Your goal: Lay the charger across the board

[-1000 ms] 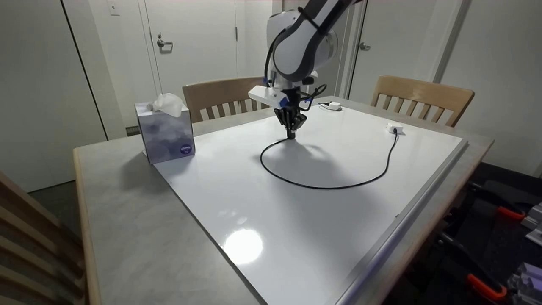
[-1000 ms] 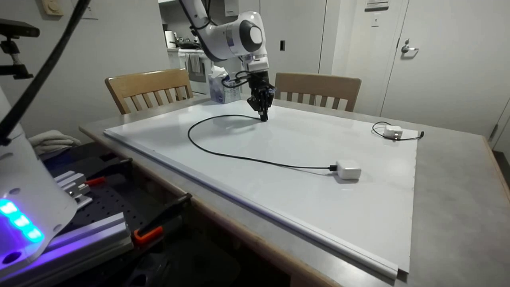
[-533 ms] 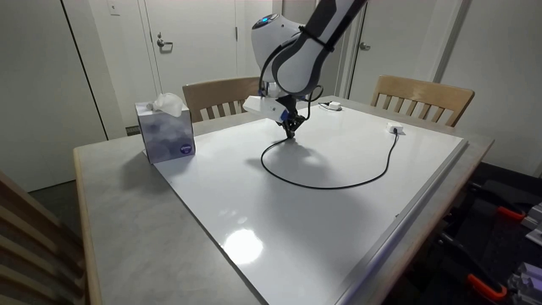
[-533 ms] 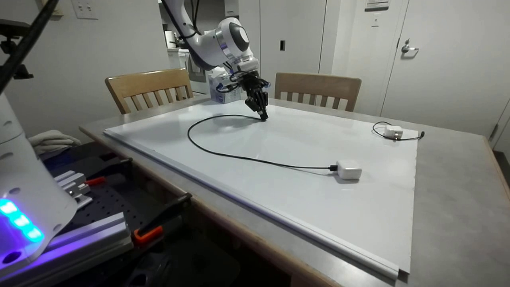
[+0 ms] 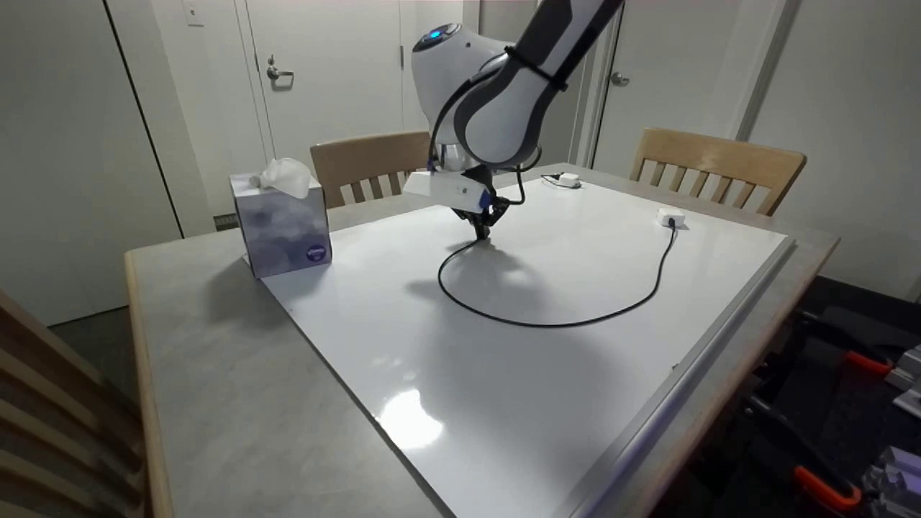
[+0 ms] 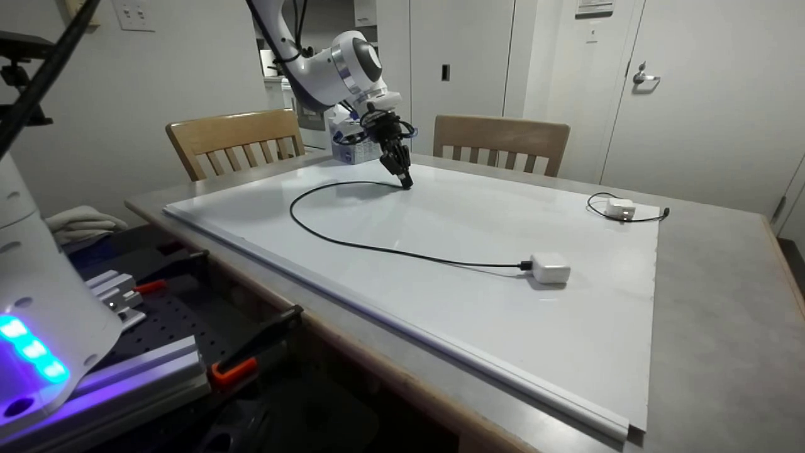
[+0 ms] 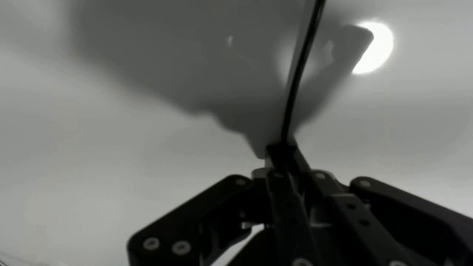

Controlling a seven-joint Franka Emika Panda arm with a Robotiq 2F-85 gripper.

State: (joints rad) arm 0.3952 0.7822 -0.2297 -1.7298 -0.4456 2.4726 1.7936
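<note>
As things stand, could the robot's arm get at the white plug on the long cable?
Probably not until it lets go: the claw is shut on the cable. Otherwise, nothing visible blocks the way over the board to the plug.

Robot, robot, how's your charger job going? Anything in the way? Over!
Fingers shut on black charger cable. Cable curves over white board, its plug block resting there. Tissue box at board's corner, probably not blocking.

- In an exterior view, the table (image 5: 237, 410): mottled grey top, pale wooden edge (image 5: 146, 388); a wide margin shows toward eight o'clock;
- the board (image 5: 504, 381): glossy white, flat on the table; its rail (image 5: 687, 374) runs from two to five o'clock;
- the tissue box (image 5: 284, 234): upright at ten o'clock, at the board's corner; whether it touches the table is unclear.
</note>
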